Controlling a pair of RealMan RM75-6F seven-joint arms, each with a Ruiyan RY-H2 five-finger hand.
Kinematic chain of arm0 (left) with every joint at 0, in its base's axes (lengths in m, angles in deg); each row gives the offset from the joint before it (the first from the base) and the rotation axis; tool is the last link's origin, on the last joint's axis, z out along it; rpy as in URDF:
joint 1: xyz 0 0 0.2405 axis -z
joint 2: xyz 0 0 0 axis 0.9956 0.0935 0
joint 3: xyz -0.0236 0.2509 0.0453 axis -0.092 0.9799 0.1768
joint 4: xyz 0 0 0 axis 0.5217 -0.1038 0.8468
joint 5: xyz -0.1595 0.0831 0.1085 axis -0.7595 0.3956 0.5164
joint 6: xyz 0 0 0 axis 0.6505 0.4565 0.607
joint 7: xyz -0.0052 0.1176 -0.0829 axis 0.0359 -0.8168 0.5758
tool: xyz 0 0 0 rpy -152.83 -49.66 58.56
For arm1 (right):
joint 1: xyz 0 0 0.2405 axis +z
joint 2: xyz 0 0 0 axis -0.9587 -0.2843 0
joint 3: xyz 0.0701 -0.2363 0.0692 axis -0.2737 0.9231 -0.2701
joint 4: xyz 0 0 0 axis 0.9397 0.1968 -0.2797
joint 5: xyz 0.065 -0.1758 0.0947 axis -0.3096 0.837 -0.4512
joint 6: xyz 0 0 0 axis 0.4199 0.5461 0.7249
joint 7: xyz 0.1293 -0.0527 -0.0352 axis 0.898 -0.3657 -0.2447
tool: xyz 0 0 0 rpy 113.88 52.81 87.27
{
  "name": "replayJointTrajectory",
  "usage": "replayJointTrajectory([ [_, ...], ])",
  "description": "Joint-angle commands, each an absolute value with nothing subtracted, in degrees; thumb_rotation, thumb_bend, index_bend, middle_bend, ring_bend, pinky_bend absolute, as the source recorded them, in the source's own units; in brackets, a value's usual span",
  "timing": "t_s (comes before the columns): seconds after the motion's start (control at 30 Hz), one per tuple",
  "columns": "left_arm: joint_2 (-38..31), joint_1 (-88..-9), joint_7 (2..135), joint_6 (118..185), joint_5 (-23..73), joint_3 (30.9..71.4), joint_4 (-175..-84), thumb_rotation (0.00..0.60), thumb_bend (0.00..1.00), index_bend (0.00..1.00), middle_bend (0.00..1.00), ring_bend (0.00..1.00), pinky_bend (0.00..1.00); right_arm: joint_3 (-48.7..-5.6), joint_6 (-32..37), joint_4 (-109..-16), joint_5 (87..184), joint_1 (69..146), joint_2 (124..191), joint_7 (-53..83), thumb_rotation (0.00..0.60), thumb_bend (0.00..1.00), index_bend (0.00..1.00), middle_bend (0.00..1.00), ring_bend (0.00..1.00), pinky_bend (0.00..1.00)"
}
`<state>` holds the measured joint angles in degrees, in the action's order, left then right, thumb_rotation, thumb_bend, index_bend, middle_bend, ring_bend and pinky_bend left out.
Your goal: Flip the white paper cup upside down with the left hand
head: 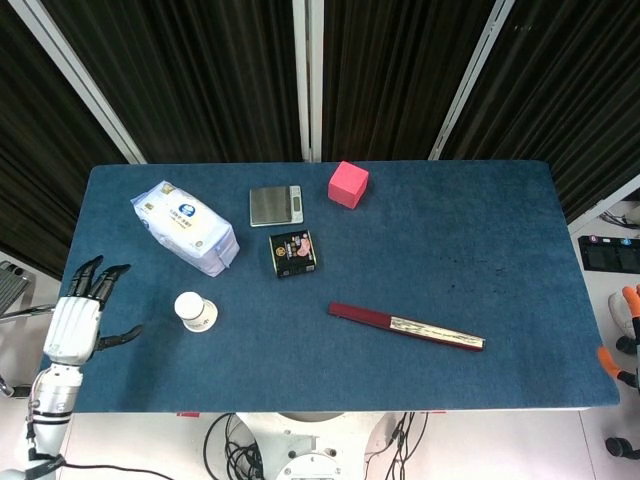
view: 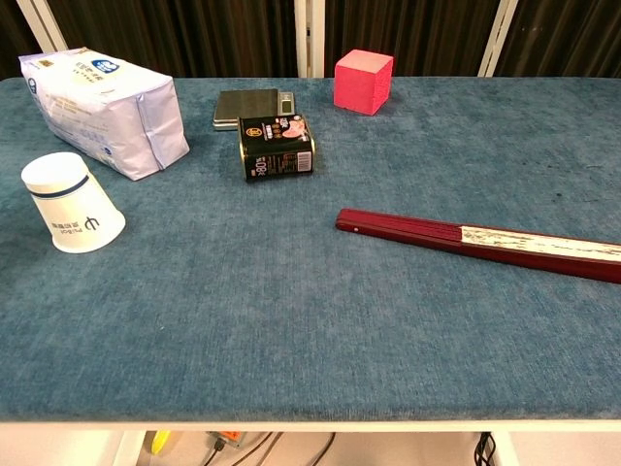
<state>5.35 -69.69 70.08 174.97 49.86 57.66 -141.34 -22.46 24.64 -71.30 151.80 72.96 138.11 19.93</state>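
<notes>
Cup's upside down, left hand off it.

The left hand (head: 72, 325) sits at the table's left edge with its fingers (head: 92, 277) spread apart, holding nothing, well clear of the white paper cup (view: 71, 203). The cup rests mouth-down on the blue table (head: 420, 250), near the bag of tissues (head: 184, 226), tilted a little in the chest view. Looks like the flip is basically done, nothing obvious left. The right hand (head: 626, 340) barely peeks in at the right edge, so its fingers can't be read.

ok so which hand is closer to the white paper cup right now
Left. The left hand is open at the table's left edge, just left of the white paper cup. The right hand is barely visible beyond the far right edge.
</notes>
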Motion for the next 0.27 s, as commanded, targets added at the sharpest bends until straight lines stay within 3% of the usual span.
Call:
replayJointTrajectory([
  [0.03,13.5,-76.3,56.7,174.4,43.5,60.4,-146.2,0.600,0.03,0.09,0.13,0.00,0.02,-22.5,26.2,-70.1,152.1,71.9,139.4,20.0,0.600,0.18,0.00,0.00,0.00,0.00],
  [0.27,12.2,-78.7,60.6,176.3,45.1,60.5,-139.9,0.600,0.04,0.09,0.13,0.00,0.02,-22.2,26.4,-72.3,151.9,71.3,139.2,17.5,0.600,0.18,0.00,0.00,0.00,0.00],
])
